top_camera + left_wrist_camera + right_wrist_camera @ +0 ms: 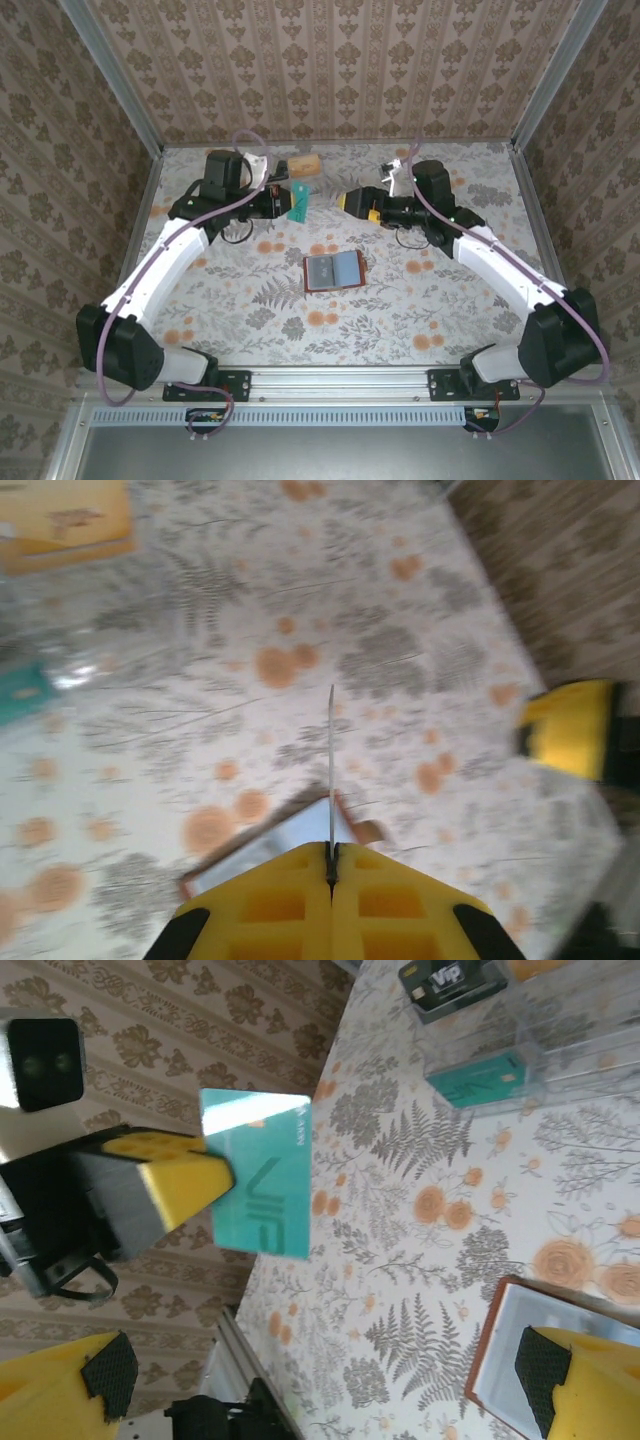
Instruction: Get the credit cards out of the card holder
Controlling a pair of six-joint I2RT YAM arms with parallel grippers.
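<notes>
My left gripper [283, 200] is shut on a teal-green credit card [262, 1175], holding it upright above the table at the back. In the left wrist view the card [331, 760] shows edge-on, rising from between the closed yellow fingers [290, 905]. My right gripper [345, 200] is open and holds nothing; it faces the card from a short gap to the right. The card holder [333, 271] lies open flat on the table in front of both grippers, grey-blue inside up. A black card [450, 982] lies in the clear tray.
A clear plastic tray [560, 1050] stands at the back behind the left gripper. An orange-tan card [305, 165] lies in it, and a teal shape [480, 1078] shows through its wall. Patterned walls close the table on three sides.
</notes>
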